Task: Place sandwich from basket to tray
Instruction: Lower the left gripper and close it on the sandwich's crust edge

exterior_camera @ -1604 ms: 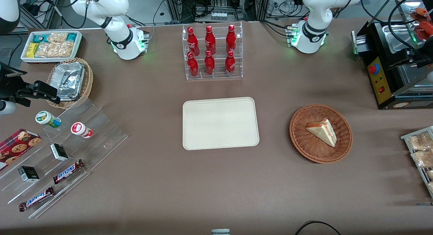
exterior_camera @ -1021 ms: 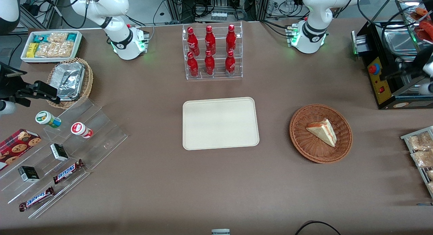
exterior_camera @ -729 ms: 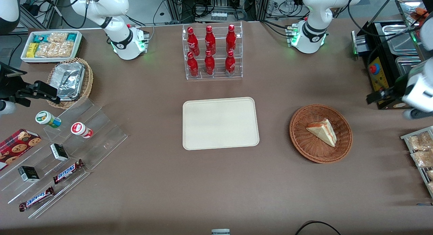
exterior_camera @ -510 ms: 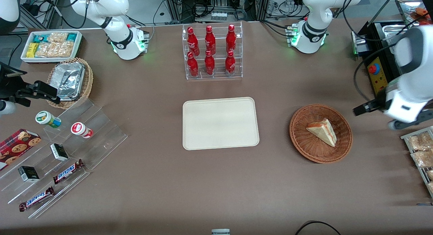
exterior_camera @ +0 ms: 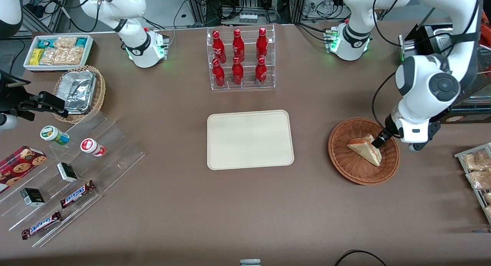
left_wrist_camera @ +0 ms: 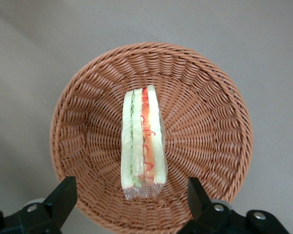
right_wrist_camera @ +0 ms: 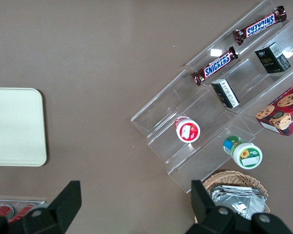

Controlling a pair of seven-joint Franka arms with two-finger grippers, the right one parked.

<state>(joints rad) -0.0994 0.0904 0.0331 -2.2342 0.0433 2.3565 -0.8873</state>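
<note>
1. Since the earlier frames, the left arm has swung in from the working arm's end of the bench, so the hand (exterior_camera: 378,142) now hangs right over the basket (exterior_camera: 345,164); nothing else on the bench has shifted.
2. Fingers (left_wrist_camera: 63,195) are spread wide apart, one to each side of the sandwich (left_wrist_camera: 142,141), and from the wrist view they aren't touching it. Nothing gripped.
3. The sandwich sits in the basket, standing on edge, so the wrist camera looks down on its layers: white bread, pale green, orange-red. It looks wrapped in clear film.
4. From the front, the sandwich (exterior_camera: 364,148) is a wedge lying roughly mid-basket, with a dark fingertip just above the end toward the working arm's side.
5. The tray (exterior_camera: 250,139) is mid-bench with nothing on it, well apart from the basket, toward the parked arm's end.
6. Farther from the front camera than the tray, there's a clear rack of red bottles (exterior_camera: 239,59).
7. Way over at the parked arm's end: a tan basket with foil containers (exterior_camera: 79,92), a white tub of snacks (exterior_camera: 57,51), and clear acrylic steps with Snickers bars (exterior_camera: 76,194) and small boxes.
</note>
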